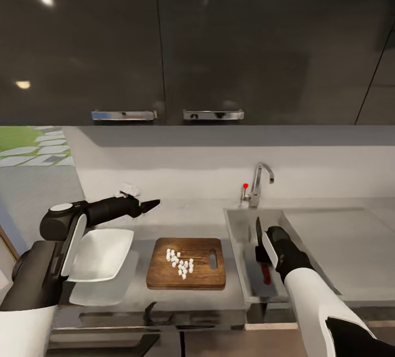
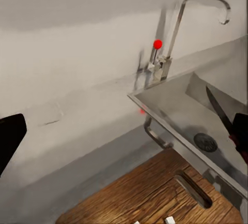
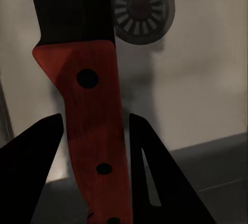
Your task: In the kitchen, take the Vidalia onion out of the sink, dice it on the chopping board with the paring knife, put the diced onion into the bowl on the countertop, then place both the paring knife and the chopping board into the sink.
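The right gripper (image 1: 262, 250) held the knife (image 1: 261, 252) over the sink (image 1: 237, 236), its fingers closed on the red handle. The left gripper (image 1: 149, 204) hung above the counter's back edge; whether it was open could not be told. If dropped from there, the knife might bounce, and the white bits (image 1: 180, 262) on the board (image 1: 204, 277) could be forgotten while the bowl (image 1: 104, 252) looked empty.

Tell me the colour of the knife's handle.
Red with dark rivets, on the knife; the right wrist view shows it best.

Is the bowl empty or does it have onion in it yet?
Empty. The bowl shows a bare white inside, and the diced onion lies on the chopping board.
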### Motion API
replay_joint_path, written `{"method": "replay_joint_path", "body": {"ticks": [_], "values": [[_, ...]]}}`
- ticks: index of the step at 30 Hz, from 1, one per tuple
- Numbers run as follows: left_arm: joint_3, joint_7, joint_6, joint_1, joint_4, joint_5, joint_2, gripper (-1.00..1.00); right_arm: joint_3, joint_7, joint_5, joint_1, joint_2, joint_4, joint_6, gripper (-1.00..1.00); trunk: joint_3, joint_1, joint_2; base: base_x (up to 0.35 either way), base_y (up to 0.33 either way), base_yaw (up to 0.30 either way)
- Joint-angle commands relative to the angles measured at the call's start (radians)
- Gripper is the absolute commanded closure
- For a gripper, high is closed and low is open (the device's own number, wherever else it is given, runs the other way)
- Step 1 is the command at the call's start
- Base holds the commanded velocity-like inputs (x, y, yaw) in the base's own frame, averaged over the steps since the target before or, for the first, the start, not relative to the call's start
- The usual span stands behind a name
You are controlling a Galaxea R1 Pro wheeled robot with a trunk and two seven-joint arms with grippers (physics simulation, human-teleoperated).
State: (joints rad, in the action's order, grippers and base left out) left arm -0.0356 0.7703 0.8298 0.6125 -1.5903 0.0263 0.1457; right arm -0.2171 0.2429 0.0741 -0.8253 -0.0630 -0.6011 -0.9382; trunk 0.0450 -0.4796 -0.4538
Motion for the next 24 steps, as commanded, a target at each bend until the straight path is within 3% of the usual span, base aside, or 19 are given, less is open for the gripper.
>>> {"method": "replay_joint_path", "body": {"ticks": [1,8,12,14,24], "values": [[-0.008,0.011,0.008,0.001,0.0,0.003,0.0,-1.0,-0.006,-0.002,0.007,-0.001,-0.001,-0.001,-0.004,1.0,0.002,-0.001,-0.002,0.295,-0.115,0.0],[-0.02,0.027,0.007,0.001,0.0,0.003,0.0,-1.0,-0.009,-0.002,0.009,-0.002,-0.001,0.0,-0.007,1.0,0.002,-0.001,-0.002,0.083,-0.036,0.0],[-0.02,0.026,0.006,0.001,0.0,0.002,0.0,-1.0,-0.068,-0.001,0.01,-0.002,-0.001,0.0,-0.008,1.0,0.002,-0.001,-0.002,0.001,-0.117,0.0],[-0.02,0.026,0.006,0.001,0.0,0.003,0.0,-1.0,-0.079,-0.001,0.01,-0.002,-0.001,0.002,-0.008,1.0,0.002,-0.001,-0.002,0.0,-0.135,0.0],[-0.02,0.027,0.006,0.001,0.0,0.003,0.0,-1.0,-0.084,-0.002,0.01,0.0,-0.001,0.008,-0.007,1.0,0.002,-0.001,-0.002,0.01,-0.012,0.0]]}}
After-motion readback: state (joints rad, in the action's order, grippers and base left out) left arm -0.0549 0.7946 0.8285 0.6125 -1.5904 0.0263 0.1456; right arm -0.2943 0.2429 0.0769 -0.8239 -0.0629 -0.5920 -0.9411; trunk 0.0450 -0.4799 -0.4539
